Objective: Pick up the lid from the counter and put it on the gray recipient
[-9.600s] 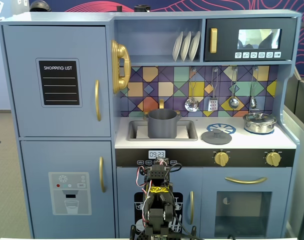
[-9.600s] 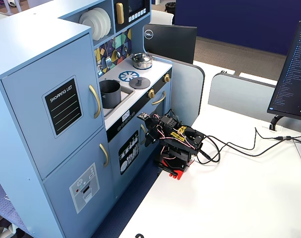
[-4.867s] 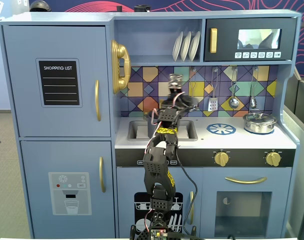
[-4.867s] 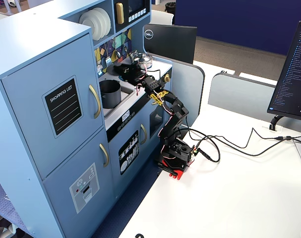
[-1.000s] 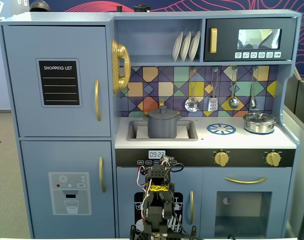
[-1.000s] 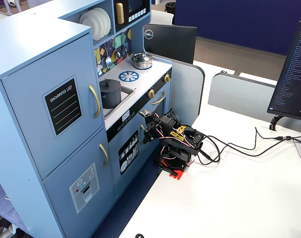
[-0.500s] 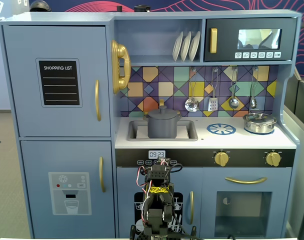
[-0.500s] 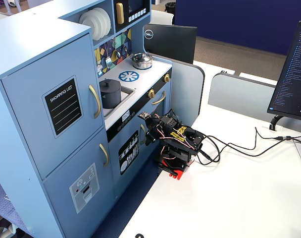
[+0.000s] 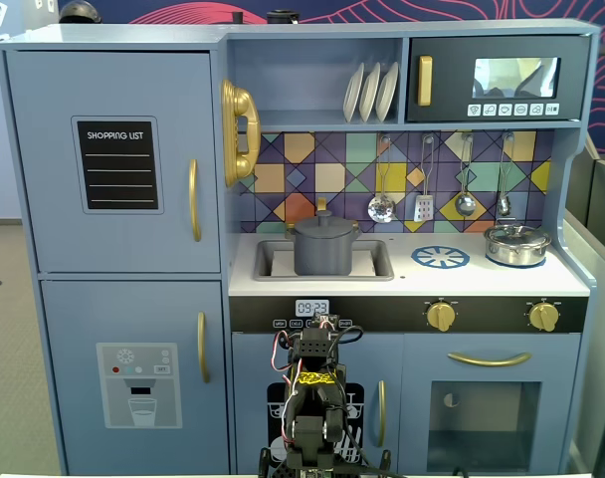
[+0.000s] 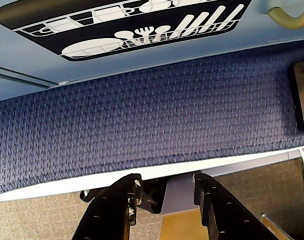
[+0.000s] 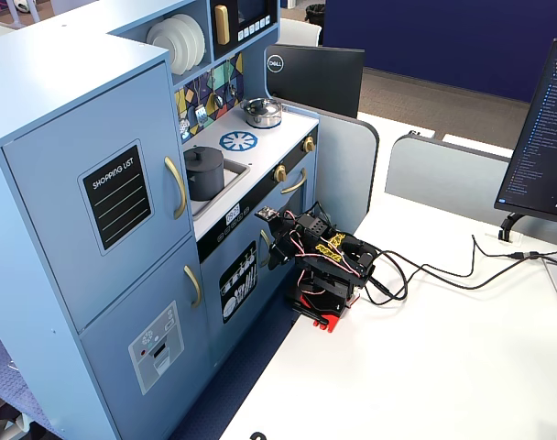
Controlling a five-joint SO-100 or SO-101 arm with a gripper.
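Note:
The matte dark-gray pot (image 9: 323, 251) stands in the sink (image 9: 268, 261) of the toy kitchen; it also shows in the other fixed view (image 11: 203, 176). The dark-gray lid (image 9: 323, 223) with its small knob sits on top of that pot, also seen from the side (image 11: 204, 153). My arm (image 9: 313, 398) is folded low on the white table (image 11: 443, 357), well below and in front of the counter. My gripper (image 10: 167, 182) points down past the table's edge over blue carpet, with its jaws apart and nothing between them. It also shows in a fixed view (image 11: 277, 251).
A shiny silver pot (image 9: 517, 245) with its own lid stands at the counter's right. A blue burner mark (image 9: 441, 257) lies between the two pots. Utensils (image 9: 423, 204) hang on the back wall. Cables (image 11: 443, 271) trail across the table. A Dell monitor (image 11: 315, 78) stands behind the kitchen.

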